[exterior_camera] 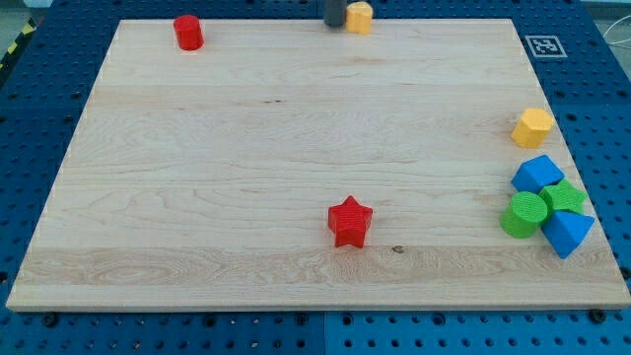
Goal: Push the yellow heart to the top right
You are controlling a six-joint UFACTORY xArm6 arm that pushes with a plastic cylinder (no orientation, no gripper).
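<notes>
The yellow heart (361, 17) sits at the top edge of the wooden board (246, 148), a little right of the middle. My tip (334, 24) is a dark rod end at the view's top, right against the heart's left side. Only the rod's lowest part shows; the rest is cut off by the frame.
A red cylinder (188, 33) stands at the top left. A red star (349, 222) lies low in the middle. At the right edge are a yellow hexagon (532, 127), a blue block (537, 175), a green cylinder (525, 214), a green star (566, 197) and a blue wedge (567, 234).
</notes>
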